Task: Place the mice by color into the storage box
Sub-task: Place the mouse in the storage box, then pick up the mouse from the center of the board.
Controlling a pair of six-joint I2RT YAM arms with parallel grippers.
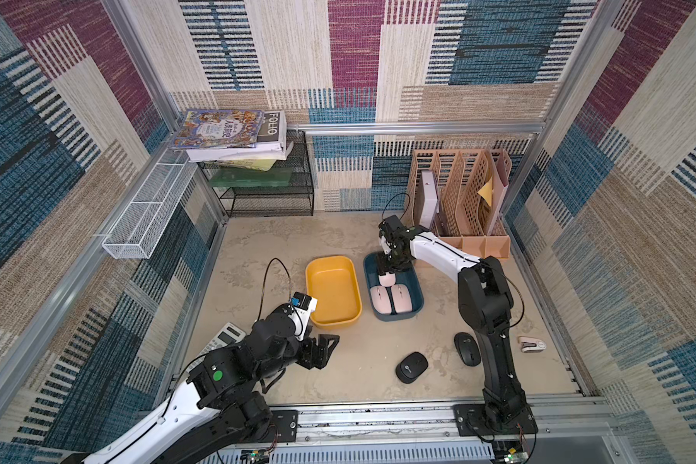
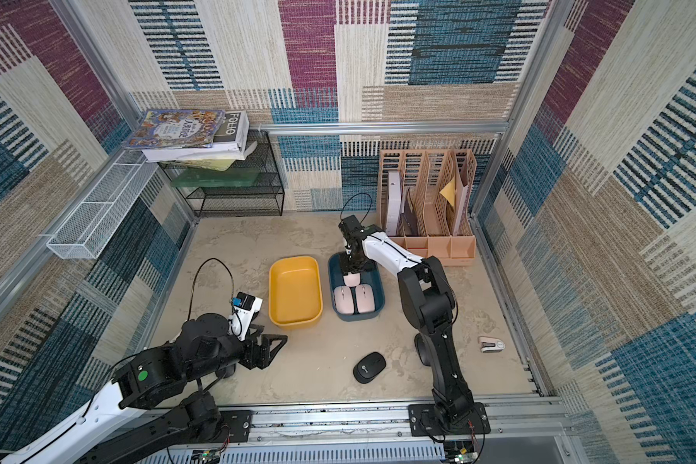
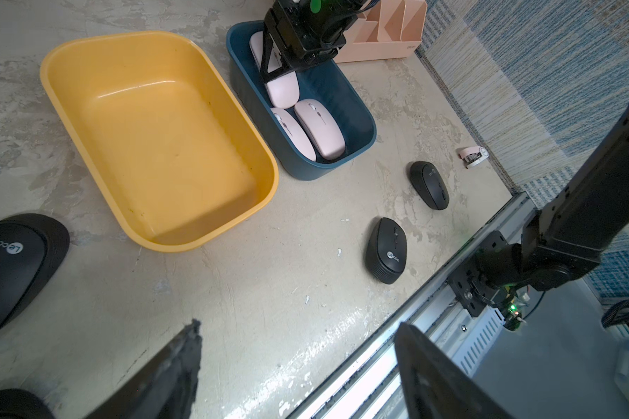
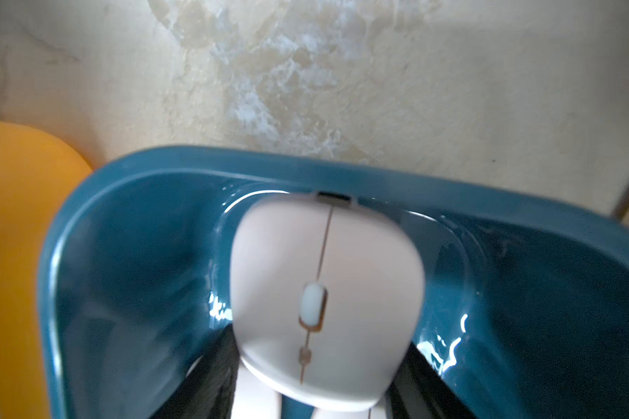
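Yellow plastic tub [image 1: 332, 293] flanks dark blue plastic bin [image 1: 418, 297]. Right gripper [image 1: 386, 270] clamps slim pale-pink oval mouse [image 1: 387, 280] inside; left gripper [image 3: 298, 355] jaws apart.

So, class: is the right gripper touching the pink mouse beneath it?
Touching. In the right wrist view, the right gripper has its jaws pressed against both sides of the pink mouse, with no gap.
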